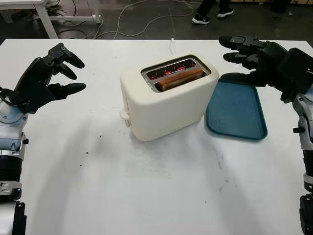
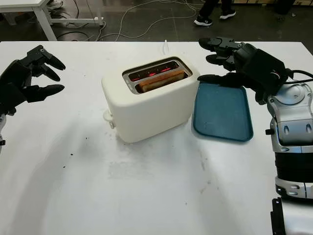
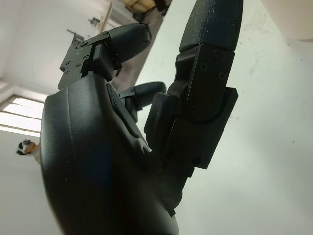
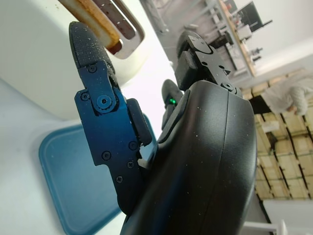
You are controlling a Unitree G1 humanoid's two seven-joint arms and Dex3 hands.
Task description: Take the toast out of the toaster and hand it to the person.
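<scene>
A cream toaster (image 1: 166, 103) stands mid-table with a slice of toast (image 1: 180, 79) sticking up from its nearer slot; the elements in the slots glow red. My right hand (image 1: 244, 54) is open, raised just right of the toaster's top, above the far end of the blue tray (image 1: 237, 112). In the right wrist view the toast (image 4: 93, 14) and the toaster (image 4: 34, 58) lie just past my fingers (image 4: 90, 54). Over the table's left side my left hand (image 1: 61, 73) is open, well away from the toaster.
The blue tray lies flat right of the toaster, holding nothing. A white cord (image 1: 171, 45) runs from behind the toaster to the far table edge. A person's feet (image 1: 210, 14) stand on the floor beyond the table. Crumbs (image 1: 100, 137) dot the white tabletop.
</scene>
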